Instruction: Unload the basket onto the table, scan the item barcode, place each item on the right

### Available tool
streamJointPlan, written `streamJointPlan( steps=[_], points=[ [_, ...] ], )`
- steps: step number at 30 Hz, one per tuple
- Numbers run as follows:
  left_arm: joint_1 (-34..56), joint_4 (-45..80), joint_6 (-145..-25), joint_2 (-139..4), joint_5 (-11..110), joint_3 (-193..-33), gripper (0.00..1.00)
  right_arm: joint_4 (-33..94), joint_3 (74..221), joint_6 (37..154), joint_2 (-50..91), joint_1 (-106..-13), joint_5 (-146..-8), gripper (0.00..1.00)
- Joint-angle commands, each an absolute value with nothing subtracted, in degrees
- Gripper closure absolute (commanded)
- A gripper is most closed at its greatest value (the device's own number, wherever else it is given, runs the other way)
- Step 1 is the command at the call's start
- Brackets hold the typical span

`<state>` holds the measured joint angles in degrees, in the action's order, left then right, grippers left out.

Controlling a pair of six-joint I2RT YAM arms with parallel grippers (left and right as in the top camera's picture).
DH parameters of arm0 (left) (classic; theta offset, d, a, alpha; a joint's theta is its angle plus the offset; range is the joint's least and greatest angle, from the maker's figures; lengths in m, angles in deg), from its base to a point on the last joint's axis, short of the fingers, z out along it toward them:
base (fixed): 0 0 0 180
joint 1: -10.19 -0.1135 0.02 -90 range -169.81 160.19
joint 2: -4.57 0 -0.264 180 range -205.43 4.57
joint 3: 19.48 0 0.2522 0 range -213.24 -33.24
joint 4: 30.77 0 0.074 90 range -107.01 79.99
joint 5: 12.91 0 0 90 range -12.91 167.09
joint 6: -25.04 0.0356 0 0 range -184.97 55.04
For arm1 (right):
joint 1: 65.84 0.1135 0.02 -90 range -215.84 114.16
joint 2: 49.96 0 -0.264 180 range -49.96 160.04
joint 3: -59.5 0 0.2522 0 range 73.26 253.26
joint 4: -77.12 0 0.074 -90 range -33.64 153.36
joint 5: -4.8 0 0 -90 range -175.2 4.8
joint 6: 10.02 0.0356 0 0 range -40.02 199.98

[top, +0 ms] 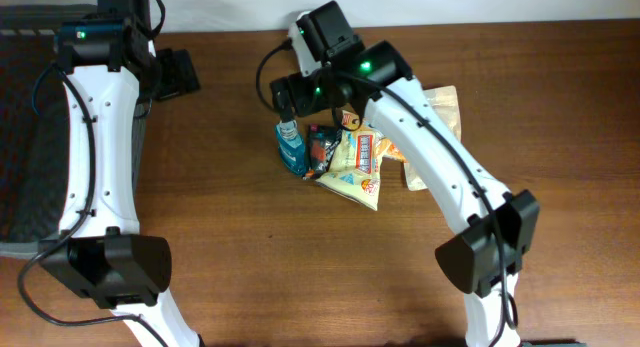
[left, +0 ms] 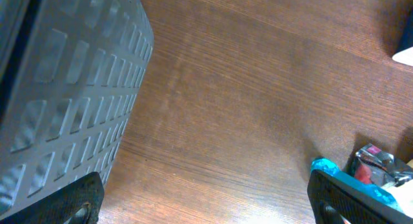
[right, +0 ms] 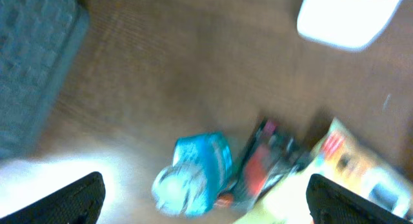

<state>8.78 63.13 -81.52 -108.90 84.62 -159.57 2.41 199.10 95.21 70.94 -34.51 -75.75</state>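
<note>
My right gripper stands with its jaws wide apart and nothing between them. One finger sits low at the left corner of my wrist view and the other low at the right. The blue packet lies on the table right under this hand, in the gap between the two fingers and a little toward the left one. I am not touching it.

Just beside it on the right is a dark packet with red on it, and past that lies a yellow and white snack bag, cut off by the frame edge. From overhead, a tan bag pokes out from behind my right forearm, mostly covered by it.

My right wrist view is blurred, so I cannot read any print on the packets or pick out a barcode. A white object lies ahead of the hand at the far right, but I cannot tell what it is.

My left gripper is also spread wide and holds nothing. A grey basket is close on its left. The blue packet is off to its right, partly behind the right finger.
</note>
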Motion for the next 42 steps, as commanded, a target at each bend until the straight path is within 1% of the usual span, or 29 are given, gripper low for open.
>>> streamJointPlan(
  steps=[1,2,4,9,11,15,18,20,21,24,25,26,27,28,29,33,35,36,39,40,42],
  points=[
    [8.89,63.21,-82.07,-109.27,84.91,-159.59,0.01,-0.78,200.15,107.45,68.62,-34.38,-65.8,0.01],
    [8.92,63.21,-82.07,-109.27,84.91,-159.59,0.01,-0.8,199.8,107.8,68.93,-34.23,-67.68,0.01],
    [8.89,63.21,-82.07,-109.27,84.88,-159.59,0.01,-2.94,199.8,116.15,69.82,-32.91,-74.28,0.01],
    [8.89,63.21,-82.07,-109.27,84.88,-159.59,0.01,-5.78,199.8,129.26,71.51,-24.39,-100.73,0.01],
    [8.89,63.23,-82.07,-109.27,84.91,-159.59,0.01,-4.78,199.8,130.03,74.63,-20.85,-106.02,0.01],
    [8.89,63.21,-82.07,-109.27,84.91,-159.59,0.01,-1.54,199.8,130.0,80.58,-18.88,-114.89,0.01],
    [8.89,63.21,-82.07,-109.27,84.91,-159.59,0.01,-0.47,199.8,129.98,82.22,-18.99,-116.2,0.01],
    [8.89,63.21,-82.07,-109.27,84.91,-159.59,0.01,0.36,199.8,129.94,82.22,-18.97,-119.7,0.01],
    [8.89,63.21,-82.07,-109.27,84.88,-159.59,0.01,0.58,199.8,129.76,82.22,-18.97,-120.92,0.04],
    [8.89,63.21,-82.07,-109.27,84.88,-159.59,0.01,0.56,200.21,126.94,82.11,-18.95,-121.6,0.21],
    [8.89,63.21,-82.07,-109.27,84.91,-159.59,0.01,0.25,200.34,126.94,82.02,-18.93,-121.38,0.3],
    [8.89,63.21,-82.07,-109.27,84.88,-159.59,0.01,0.12,200.34,126.94,81.82,-18.9,-120.97,0.34],
    [8.89,63.21,-82.07,-109.27,84.88,-159.59,0.01,0.01,200.34,126.97,81.54,-18.93,-120.57,0.34],
    [8.89,63.21,-82.07,-109.27,84.88,-159.59,0.01,-0.01,200.34,126.94,81.34,-18.93,-120.38,0.38],
    [8.89,63.21,-82.07,-109.27,84.91,-159.59,0.01,0.01,200.34,126.97,81.32,-18.93,-119.94,0.45],
    [8.89,63.21,-82.07,-109.27,84.88,-159.59,0.01,0.14,200.48,126.97,81.21,-18.93,-119.94,0.44],
    [8.89,63.21,-82.07,-109.27,84.88,-159.59,0.01,-1.17,202.2,126.92,81.21,-18.93,-119.96,0.36],
    [8.89,63.21,-82.07,-109.27,84.88,-159.59,0.01,-2.66,203.88,126.97,81.21,-18.93,-119.92,0.35],
    [8.89,63.21,-82.07,-109.27,84.88,-159.59,0.01,-5.67,207.69,128.54,81.21,-18.93,-115.63,0.36],
    [8.89,63.21,-82.07,-109.27,84.88,-159.59,0.01,-6.31,207.67,131.6,81.23,-18.93,-115.2,0.38],
    [8.89,63.23,-82.07,-109.27,84.88,-159.59,0.01,-7.25,206.97,137.87,81.65,-18.97,-115.42,0.4]
  ],
)
